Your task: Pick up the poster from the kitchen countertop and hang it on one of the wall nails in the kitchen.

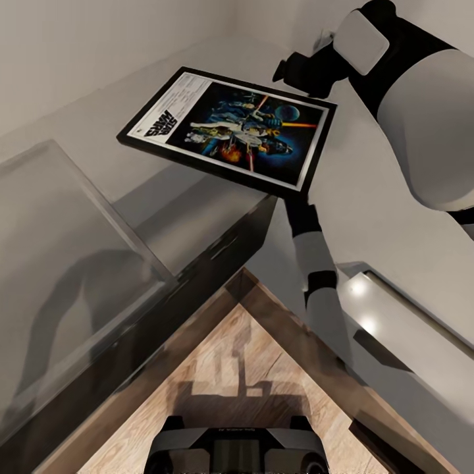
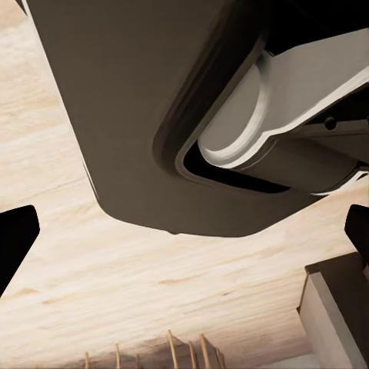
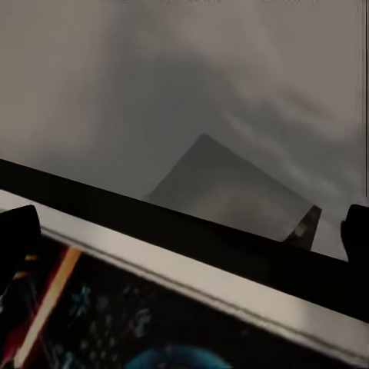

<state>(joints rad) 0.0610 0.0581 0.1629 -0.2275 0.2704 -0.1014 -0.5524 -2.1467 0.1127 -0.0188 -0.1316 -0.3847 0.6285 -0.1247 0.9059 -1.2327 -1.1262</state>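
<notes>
Fingers [image 3: 17,231] of the right gripper spread wide at the poster's frame edge; left gripper's fingers [image 2: 15,238] spread wide over floor.

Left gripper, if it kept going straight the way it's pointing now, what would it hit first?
Probably the wooden floor: the left wrist view looks between the fingertips onto pale planks. The robot's own dark base looms close beside that line; depth is unclear.

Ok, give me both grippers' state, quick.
Left gripper: open, holding nothing, over the wood floor.
Right gripper: at the poster's frame edge; open, not shut on it.
</notes>
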